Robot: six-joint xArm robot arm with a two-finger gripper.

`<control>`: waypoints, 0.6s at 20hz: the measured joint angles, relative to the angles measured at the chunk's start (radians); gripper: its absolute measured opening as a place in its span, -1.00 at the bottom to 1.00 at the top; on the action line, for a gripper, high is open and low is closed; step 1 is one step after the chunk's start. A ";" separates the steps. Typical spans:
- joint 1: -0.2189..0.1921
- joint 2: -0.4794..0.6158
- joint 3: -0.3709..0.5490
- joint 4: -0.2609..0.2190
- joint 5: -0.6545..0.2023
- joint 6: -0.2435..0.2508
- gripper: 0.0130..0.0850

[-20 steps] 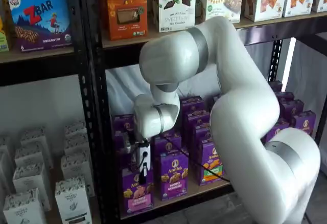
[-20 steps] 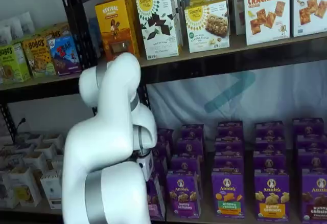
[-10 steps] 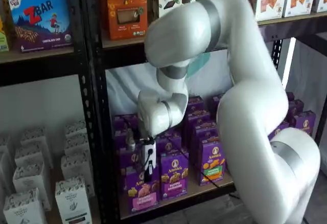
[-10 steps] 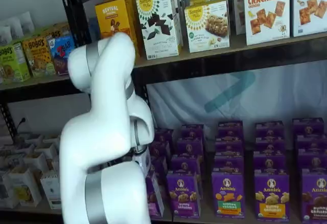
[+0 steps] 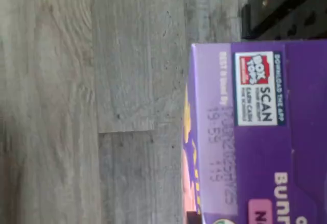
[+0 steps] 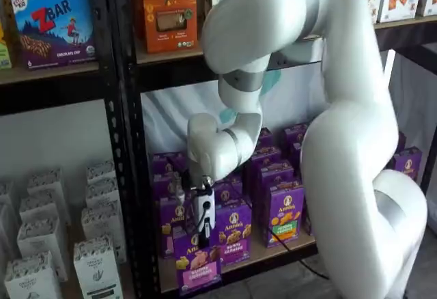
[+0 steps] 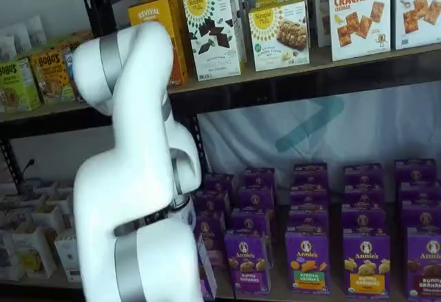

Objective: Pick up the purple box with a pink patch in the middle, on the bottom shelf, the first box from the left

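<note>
Purple box at the front lip of the bottom shelf

The end effector grips the purple box from above, over the edge of the tan bottom shelf; grey plank floor lies below. In the other shelf view the white arm hides all but the box's edge.

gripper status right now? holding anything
Gripper: shut on the purple box, which hangs out past the front edge of the bottom shelf.
</note>
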 joint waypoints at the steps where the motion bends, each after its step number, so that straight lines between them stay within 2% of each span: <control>1: 0.008 -0.024 0.027 -0.011 -0.003 0.019 -0.56; 4: 0.039 -0.101 0.111 -0.025 -0.010 0.061 -0.56; 8: 0.078 -0.179 0.183 0.034 -0.007 0.045 -0.56; 11: 0.088 -0.202 0.202 0.026 -0.012 0.063 -0.56; 12: 0.093 -0.213 0.209 0.037 -0.010 0.058 -0.56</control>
